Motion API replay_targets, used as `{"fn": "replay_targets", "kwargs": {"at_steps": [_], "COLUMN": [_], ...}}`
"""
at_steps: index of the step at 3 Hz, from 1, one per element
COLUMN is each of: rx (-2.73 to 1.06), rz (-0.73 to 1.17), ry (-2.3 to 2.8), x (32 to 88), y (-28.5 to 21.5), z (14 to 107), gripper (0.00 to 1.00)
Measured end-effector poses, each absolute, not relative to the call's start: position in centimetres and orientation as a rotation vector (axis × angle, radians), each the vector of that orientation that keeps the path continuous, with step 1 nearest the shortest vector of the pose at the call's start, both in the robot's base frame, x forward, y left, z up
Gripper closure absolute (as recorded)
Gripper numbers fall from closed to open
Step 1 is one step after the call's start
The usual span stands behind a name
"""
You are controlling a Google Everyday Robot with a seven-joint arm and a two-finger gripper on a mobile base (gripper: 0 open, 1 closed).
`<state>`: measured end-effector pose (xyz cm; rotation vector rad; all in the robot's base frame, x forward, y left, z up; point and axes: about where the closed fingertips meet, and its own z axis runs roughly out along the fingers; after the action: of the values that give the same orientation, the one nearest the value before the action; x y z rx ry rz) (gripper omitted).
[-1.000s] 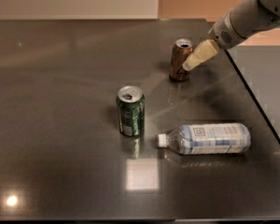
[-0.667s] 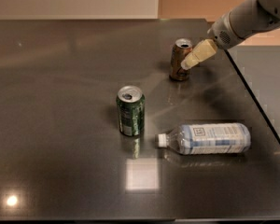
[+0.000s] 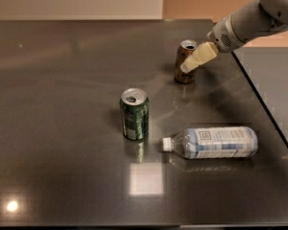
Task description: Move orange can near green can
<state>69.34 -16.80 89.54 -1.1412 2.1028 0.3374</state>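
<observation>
Single view, high up and tilted down across the table (image 3: 57, 143), looking from its near edge toward the far wall. Medium range, most of the tabletop in frame. Upper right, the tool (image 3: 194, 61), on an arm from the right edge, right at the orange can (image 3: 184, 75). Nearer the lens, down-left of the tool, the green can (image 3: 134, 114); below the tool, closest to the lens, the clear bottle (image 3: 216, 143).

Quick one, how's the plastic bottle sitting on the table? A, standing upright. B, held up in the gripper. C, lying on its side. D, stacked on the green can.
C: the bottle lies flat on its side on the table, right of the green can, while the gripper is farther back at the orange can.
</observation>
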Motion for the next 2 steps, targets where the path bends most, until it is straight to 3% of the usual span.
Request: {"fn": "replay_targets", "kwargs": {"at_steps": [2], "rx": [-1.147], "rz": [0.393], "ry": [2.087], "x": [69.27], "y": [-15.51], "z": [89.27], "gripper": [0.39]}}
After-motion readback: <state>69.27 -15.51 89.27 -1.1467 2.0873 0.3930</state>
